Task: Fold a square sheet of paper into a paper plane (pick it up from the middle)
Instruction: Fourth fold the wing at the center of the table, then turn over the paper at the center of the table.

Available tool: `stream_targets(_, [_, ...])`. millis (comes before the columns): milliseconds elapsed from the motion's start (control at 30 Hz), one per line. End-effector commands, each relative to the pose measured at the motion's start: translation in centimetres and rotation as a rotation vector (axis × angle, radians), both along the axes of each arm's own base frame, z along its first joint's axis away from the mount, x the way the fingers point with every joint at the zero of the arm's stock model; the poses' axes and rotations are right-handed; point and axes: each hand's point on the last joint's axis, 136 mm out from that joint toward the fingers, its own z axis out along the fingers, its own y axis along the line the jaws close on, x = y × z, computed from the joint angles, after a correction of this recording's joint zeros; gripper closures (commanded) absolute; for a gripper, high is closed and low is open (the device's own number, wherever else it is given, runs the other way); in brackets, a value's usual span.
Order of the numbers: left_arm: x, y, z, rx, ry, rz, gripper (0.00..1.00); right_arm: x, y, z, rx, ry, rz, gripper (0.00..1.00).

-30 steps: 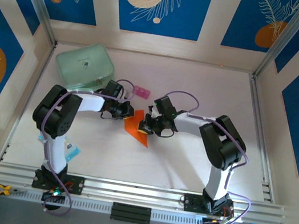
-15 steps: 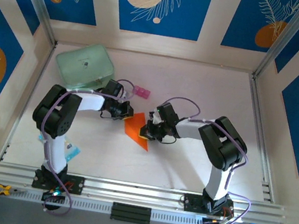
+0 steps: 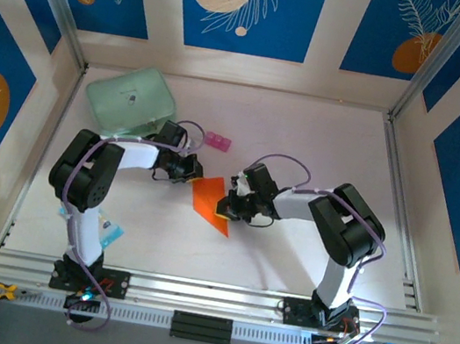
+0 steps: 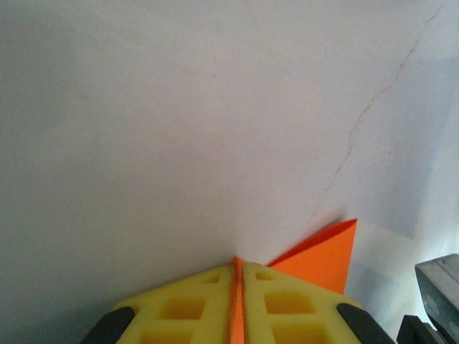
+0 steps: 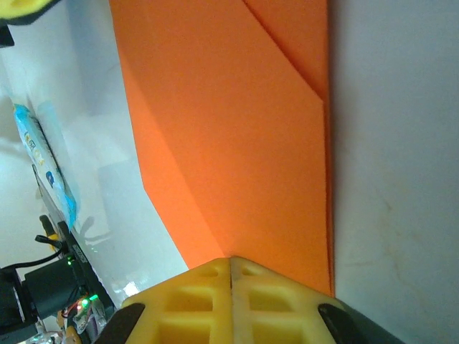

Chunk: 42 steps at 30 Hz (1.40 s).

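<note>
Around: mint-green case (image 3: 131, 101) far-left, pink block (image 3: 217, 141) near left gripper (image 4: 237, 276); both grippers crowd the paper | paper plane (image 3: 209, 202): mid-table, long axis diagonal, tip pointing near-right | left gripper pinches its far-left corner | right gripper (image 5: 231, 264): pads closed, at its right edge

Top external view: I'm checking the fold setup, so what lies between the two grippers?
The folded orange paper lies between the left gripper and the right gripper, reaching both; the top external view shows it.
</note>
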Motion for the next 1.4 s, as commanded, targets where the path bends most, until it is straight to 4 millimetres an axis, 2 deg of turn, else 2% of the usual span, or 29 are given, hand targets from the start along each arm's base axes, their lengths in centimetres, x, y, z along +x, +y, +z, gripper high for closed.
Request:
stream_targets(0, [0.8, 3.0, -1.3, 0.084, 0.002, 0.066, 0.86, -6.0, -4.1, -4.5, -0.206, 0.232, 0.005, 1.00])
stream_targets(167, [0.4, 2.6, -0.7, 0.046, 0.001, 0.065, 0.86, -6.6, -4.4, -4.5, -0.202, 0.229, -0.014, 1.00])
stream_targets(300, [0.2, 2.5, 0.9, 0.032, -0.023, 0.067, 0.86, -6.3, -4.2, -3.8, -0.191, 0.211, -0.027, 1.00])
stream_targets(400, [-0.2, 1.7, 2.9, 0.001, -0.055, 0.052, 0.85, -5.4, -3.2, -2.1, -0.132, 0.169, -0.032, 0.99])
stream_targets(500, [-1.0, 0.8, 4.6, -0.007, -0.082, 0.015, 0.85, -4.0, -2.2, 1.2, -0.052, 0.086, -0.051, 0.87])
stream_targets(600, [-2.3, -0.1, 5.7, -0.017, -0.094, -0.030, 0.85, -2.7, -3.4, 4.0, -0.068, -0.016, -0.129, 0.74])
stream_targets(733, [-4.5, -1.5, 6.5, -0.020, -0.096, -0.107, 0.84, -2.6, -7.0, 5.4, -0.134, -0.063, -0.236, 0.63])
stream_targets(800, [-5.7, -2.5, 6.6, -0.027, -0.095, -0.151, 0.84, -3.4, -8.6, 5.2, -0.151, -0.029, -0.277, 0.58])
stream_targets(867, [-6.8, -3.4, 6.6, -0.027, -0.090, -0.188, 0.84, -4.3, -9.0, 5.1, -0.135, -0.005, -0.274, 0.57])
stream_targets(1000, [-8.3, -6.0, 6.4, -0.038, -0.095, -0.272, 0.83, -5.9, -8.4, 4.7, -0.101, 0.045, -0.235, 0.63])
stream_targets(1100, [-8.3, -7.2, 5.7, -0.025, -0.092, -0.297, 0.83, -6.8, -7.8, 4.1, -0.094, 0.075, -0.229, 0.63])
stream_targets(1233, [-7.9, -7.4, 4.2, 0.003, -0.071, -0.299, 0.83, -7.5, -7.6, 3.4, -0.105, 0.116, -0.250, 0.62])
stream_targets(1367, [-7.9, -7.1, 2.7, 0.045, -0.059, -0.325, 0.83, -8.4, -6.4, 3.3, -0.071, 0.149, -0.218, 0.62])
